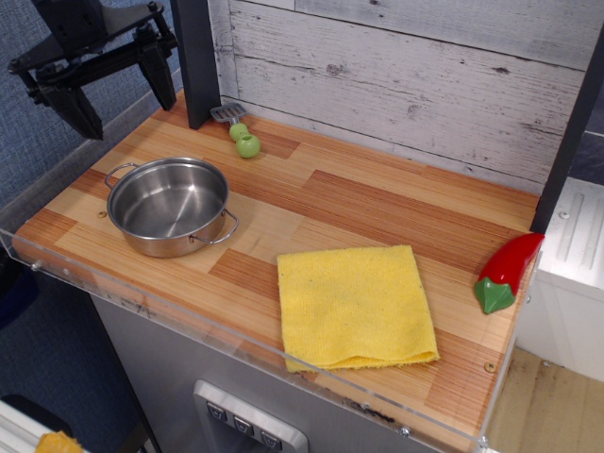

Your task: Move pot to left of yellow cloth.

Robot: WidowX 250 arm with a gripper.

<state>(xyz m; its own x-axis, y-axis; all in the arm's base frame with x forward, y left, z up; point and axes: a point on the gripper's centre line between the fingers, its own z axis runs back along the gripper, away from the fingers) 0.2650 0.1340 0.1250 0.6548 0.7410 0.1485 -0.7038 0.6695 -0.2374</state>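
The shiny steel pot [168, 205] with two wire loop handles sits upright on the wooden counter at the left. The yellow cloth [354, 306] lies flat near the front edge, to the right of the pot and apart from it. My gripper [123, 111] hangs open and empty in the air above the counter's back left corner, well above and behind the pot. Its two black fingers [159, 75] point down and stand wide apart.
A green-handled spatula [242, 134] lies at the back by a dark post [196, 58]. A red pepper [508, 270] lies at the right edge. A clear plastic lip [236, 340] runs along the counter's front. A grey plank wall stands behind.
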